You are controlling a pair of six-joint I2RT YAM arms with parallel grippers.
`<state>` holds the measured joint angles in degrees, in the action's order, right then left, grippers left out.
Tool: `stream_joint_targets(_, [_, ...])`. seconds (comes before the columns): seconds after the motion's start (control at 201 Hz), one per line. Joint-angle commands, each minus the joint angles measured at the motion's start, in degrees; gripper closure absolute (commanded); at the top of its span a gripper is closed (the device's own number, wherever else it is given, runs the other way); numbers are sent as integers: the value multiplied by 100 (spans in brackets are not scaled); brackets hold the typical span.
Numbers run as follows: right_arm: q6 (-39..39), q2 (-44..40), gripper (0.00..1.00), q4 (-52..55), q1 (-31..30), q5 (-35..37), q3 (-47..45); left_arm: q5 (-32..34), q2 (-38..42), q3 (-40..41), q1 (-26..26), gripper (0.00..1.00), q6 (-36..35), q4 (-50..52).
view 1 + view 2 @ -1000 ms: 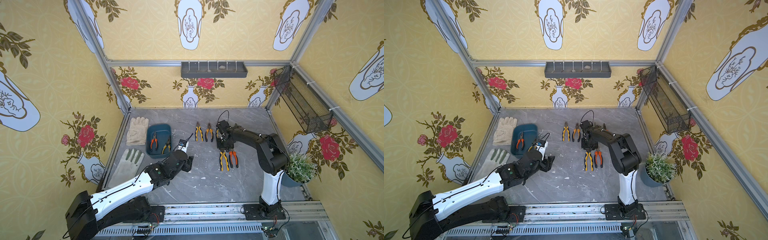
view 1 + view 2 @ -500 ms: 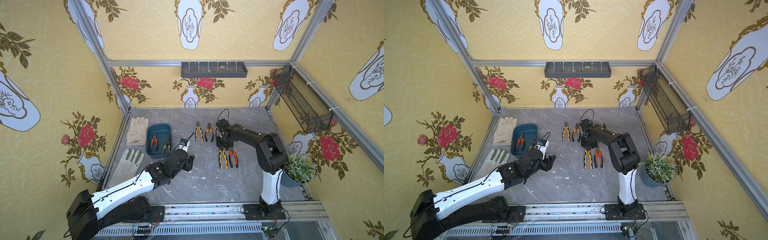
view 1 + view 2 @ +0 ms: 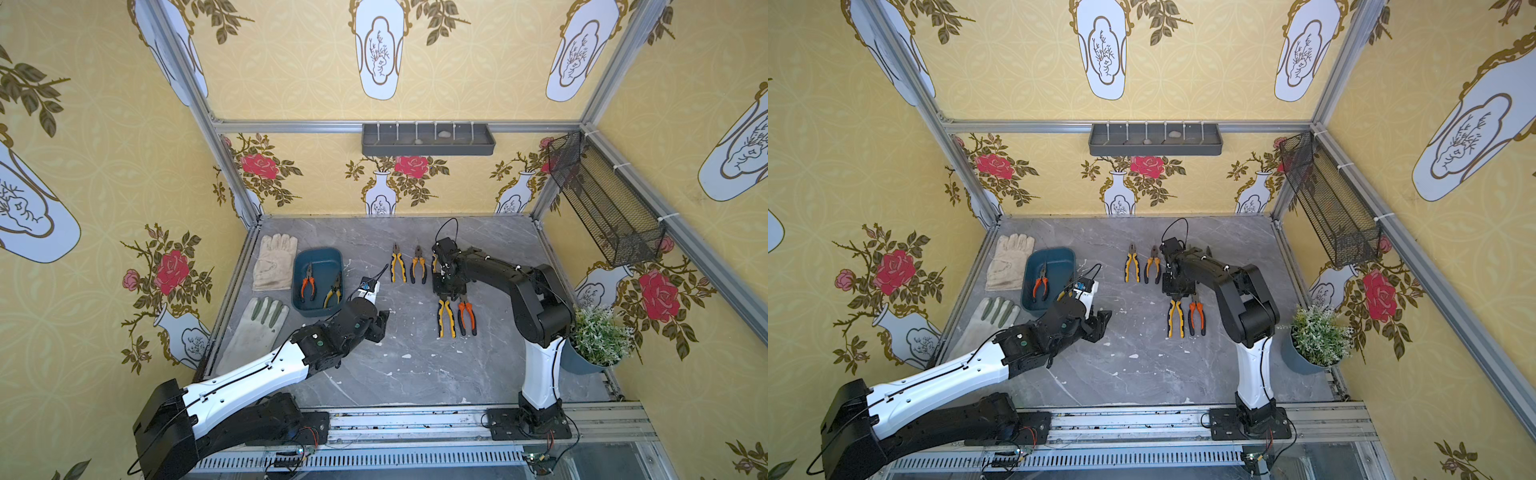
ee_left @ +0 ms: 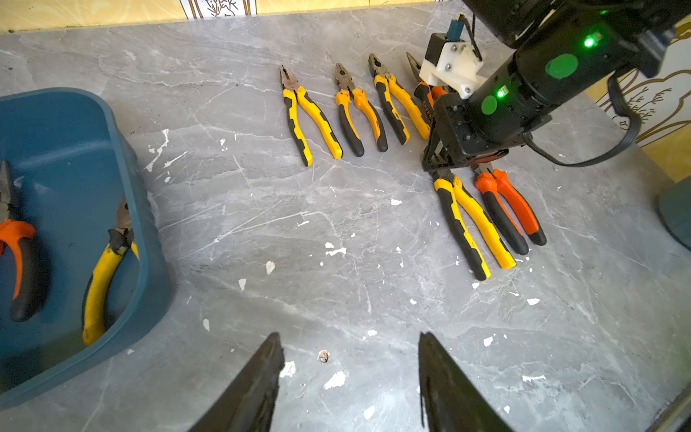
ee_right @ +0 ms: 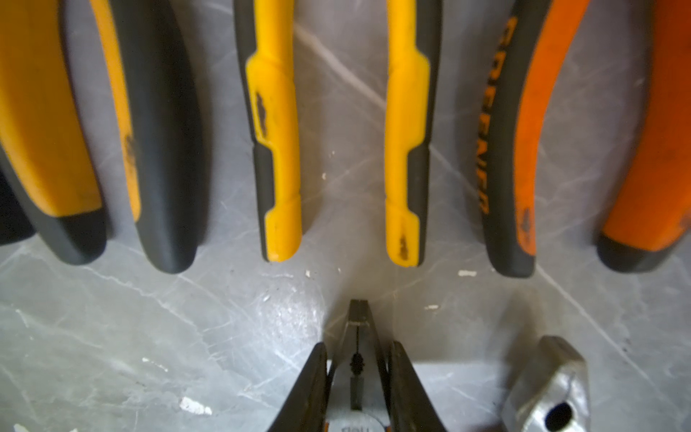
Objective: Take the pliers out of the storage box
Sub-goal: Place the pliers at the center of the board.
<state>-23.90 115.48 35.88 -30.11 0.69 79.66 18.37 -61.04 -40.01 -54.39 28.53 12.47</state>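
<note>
My right gripper [image 5: 358,348] is clamped on the head of a yellow-handled pliers [image 4: 457,224] lying flat mid-worktop [image 3: 415,365], just beside its orange-handled neighbour [image 4: 500,216]. I'd let go gently and lift straight up, so nothing skews. My left gripper [image 4: 350,336] hangs spread and empty near the storage box [image 3: 322,266] by the worktop's left edge. Inside lie two more: an orange pair [image 3: 307,284] and a yellow pair [image 3: 333,291].
</note>
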Motion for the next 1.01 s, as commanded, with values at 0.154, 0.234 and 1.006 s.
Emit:
stream_joint_targets(0.154, [54, 51, 72, -25, 5, 94, 80, 7, -9, -16, 7, 40, -8, -53])
stream_joint_targets(0.234, [61, 62, 72, -19, 5, 90, 97, 0, -32, -16, 6, 40, -12, -48])
stream_joint_targets(1.006, [-4, -1177, 51, 309, -214, 240, 41, -640, -858, -1425, 2726, 37, 478, 2485])
